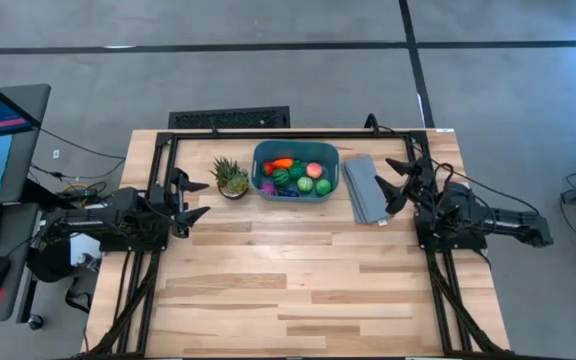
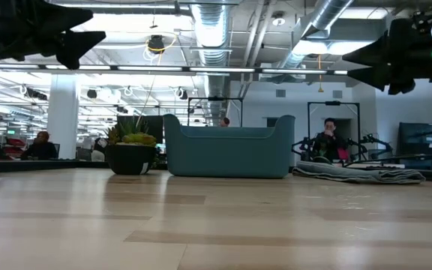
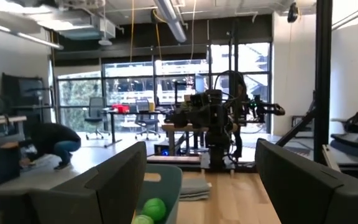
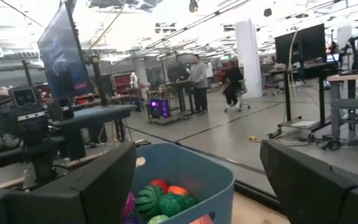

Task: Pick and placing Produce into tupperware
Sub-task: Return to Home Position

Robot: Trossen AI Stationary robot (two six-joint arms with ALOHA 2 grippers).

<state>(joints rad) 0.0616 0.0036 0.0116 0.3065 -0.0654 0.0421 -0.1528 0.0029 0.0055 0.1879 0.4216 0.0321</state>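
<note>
Seen from above, the produce (image 1: pixel 298 176) lies in the tupperware (image 1: pixel 298 145), the left gripper (image 1: pixel 206 198) beyond the potted plant (image 1: pixel 232 178) beside it, the right gripper (image 1: pixel 390 186) beyond the grey cloth (image 1: pixel 366 188) opposite, both gaping empty; from worktop level, plant and cloth flank the tupperware; both wrist views show spread fingers facing it.

The teal-blue tupperware (image 1: pixel 296 146), a rounded rectangular tub, stands upright at the far middle of the worktop (image 1: pixel 298 280). The produce (image 1: pixel 295 180) lies heaped inside it: striped watermelon (image 1: pixel 281 177), orange carrot (image 1: pixel 283 163), pink peach (image 1: pixel 314 170), green balls (image 1: pixel 323 186).
</note>
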